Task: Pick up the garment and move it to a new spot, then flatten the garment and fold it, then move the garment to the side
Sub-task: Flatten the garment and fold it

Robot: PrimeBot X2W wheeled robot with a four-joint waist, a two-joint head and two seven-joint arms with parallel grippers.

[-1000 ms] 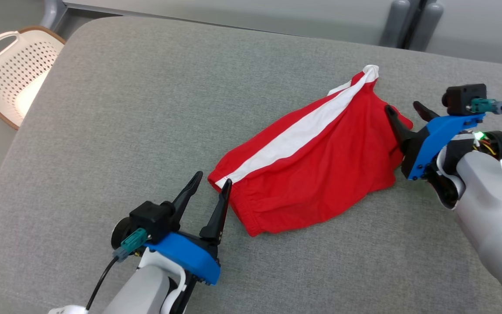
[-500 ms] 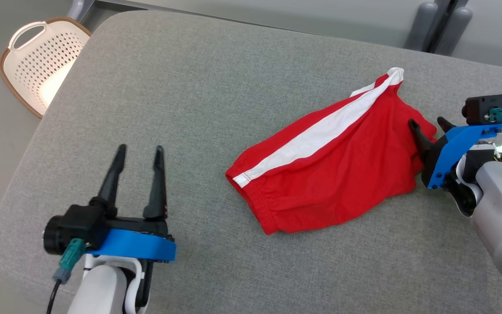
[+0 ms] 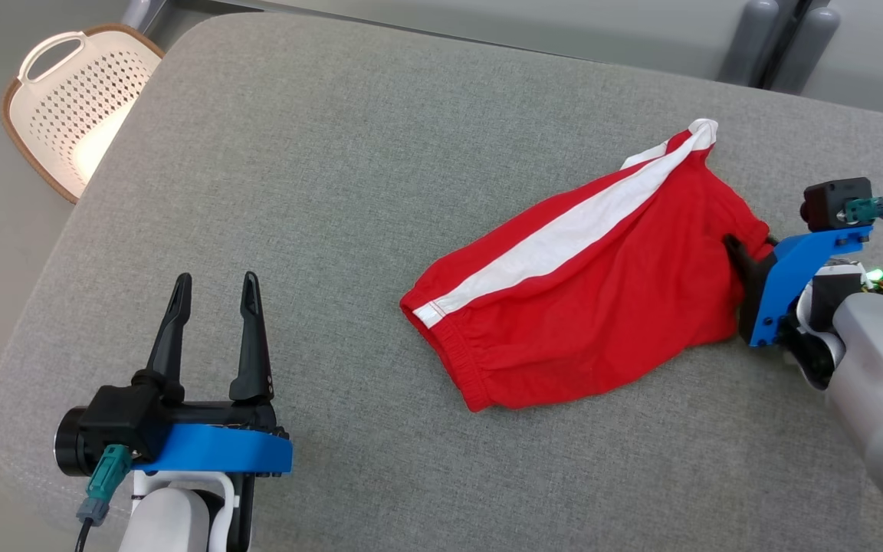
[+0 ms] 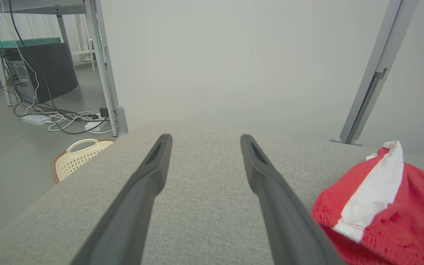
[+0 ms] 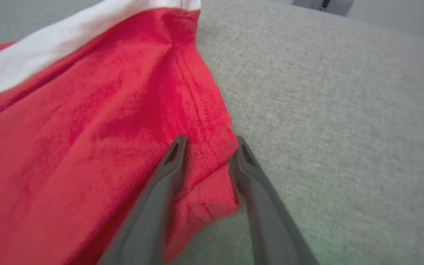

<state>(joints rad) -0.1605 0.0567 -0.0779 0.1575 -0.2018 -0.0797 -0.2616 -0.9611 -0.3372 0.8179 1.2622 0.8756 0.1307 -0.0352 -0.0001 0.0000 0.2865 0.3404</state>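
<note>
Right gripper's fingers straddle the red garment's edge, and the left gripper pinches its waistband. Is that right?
No. The head view shows the left gripper open over bare cushion, apart from the garment. The right gripper does straddle the garment's edge.

Red shorts (image 3: pixel 587 307) with one white side stripe, lying spread out and diagonal on the right part of the grey cushion (image 3: pixel 334 192). Gathered elastic waistband at the near-left end, leg hems far-right. Fabric lightly wrinkled.
</note>
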